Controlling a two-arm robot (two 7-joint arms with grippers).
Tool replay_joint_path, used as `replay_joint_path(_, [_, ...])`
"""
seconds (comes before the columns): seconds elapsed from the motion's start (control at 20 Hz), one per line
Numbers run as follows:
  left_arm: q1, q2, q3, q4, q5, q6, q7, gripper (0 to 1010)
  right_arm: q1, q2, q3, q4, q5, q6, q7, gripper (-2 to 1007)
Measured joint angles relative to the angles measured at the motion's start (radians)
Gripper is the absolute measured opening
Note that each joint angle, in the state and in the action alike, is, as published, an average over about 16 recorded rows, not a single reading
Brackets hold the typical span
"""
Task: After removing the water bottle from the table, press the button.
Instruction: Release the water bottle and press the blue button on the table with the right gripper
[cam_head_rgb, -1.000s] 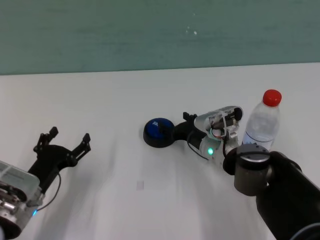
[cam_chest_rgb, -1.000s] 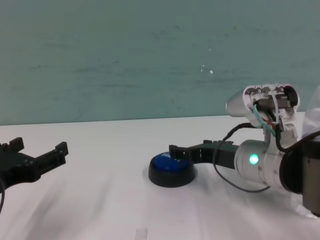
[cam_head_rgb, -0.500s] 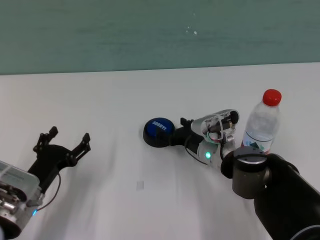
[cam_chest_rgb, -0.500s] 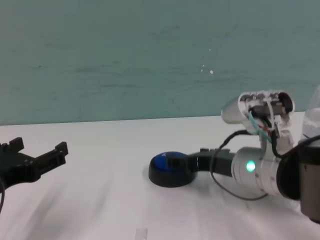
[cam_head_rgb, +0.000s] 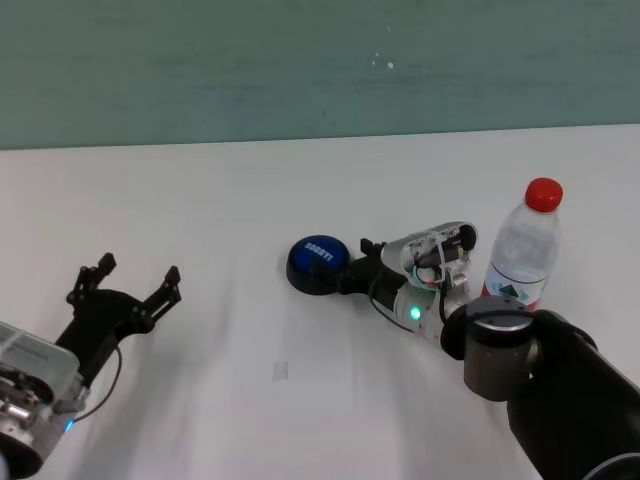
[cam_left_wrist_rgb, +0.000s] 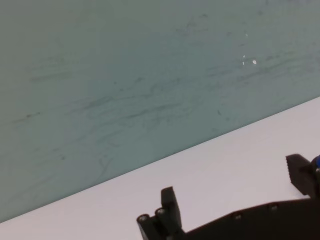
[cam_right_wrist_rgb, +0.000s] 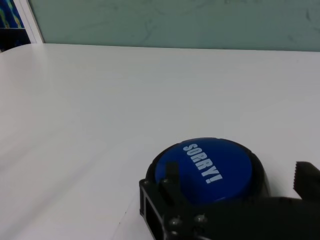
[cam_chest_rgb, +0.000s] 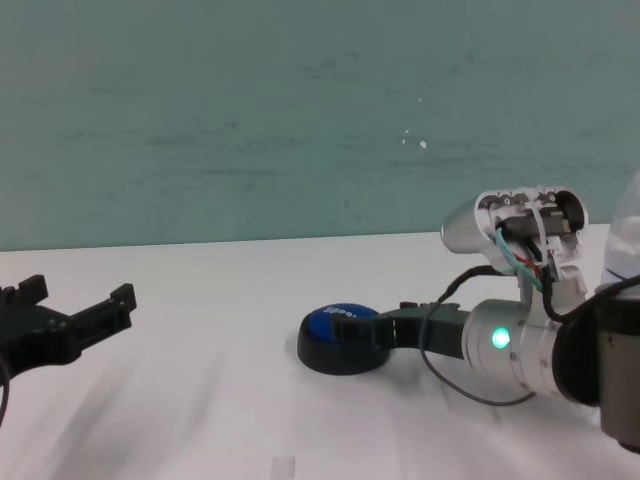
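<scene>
The button (cam_head_rgb: 318, 262), a blue dome with white lettering on a black base, sits mid-table. In the right wrist view the button (cam_right_wrist_rgb: 205, 171) lies just ahead of my right gripper (cam_right_wrist_rgb: 239, 176). Its fingers (cam_right_wrist_rgb: 170, 181) stand open on either side of the button's near edge. From the head, my right gripper (cam_head_rgb: 360, 266) is low at the button's right side. The water bottle (cam_head_rgb: 524, 252), with its red cap, stands upright on the white table (cam_head_rgb: 300, 180) to the right of my right arm. My left gripper (cam_head_rgb: 128, 284) hovers open at the far left.
A teal wall (cam_head_rgb: 300, 60) runs behind the table's far edge. My right forearm (cam_head_rgb: 540, 380) fills the lower right, close to the bottle. A small pale mark (cam_head_rgb: 281, 371) lies on the tabletop near the front.
My right gripper has drawn back and lowered from over the button to its right side, uncovering the white lettering on the dome. The bottle and left arm stay put.
</scene>
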Motion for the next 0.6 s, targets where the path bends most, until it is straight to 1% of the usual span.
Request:
replay_joint_path(0.15, [0.0, 0.0, 0.0, 0.0, 0.0, 0.0, 0.0, 1003, 0.002, 0.0, 0.001, 0.002, -0.001, -0.002, -0.001, 1003])
replay_joint_path(0.4, [0.0, 0.0, 0.0, 0.0, 0.0, 0.0, 0.0, 1003, 0.007, -0.002, 0.002, 0.0, -0.003, -0.013, -0.001, 1003])
replay_joint_path(0.6, [0.0, 0.0, 0.0, 0.0, 0.0, 0.0, 0.0, 1003, 0.007, -0.002, 0.001, -0.012, -0.005, -0.021, 0.0, 1003])
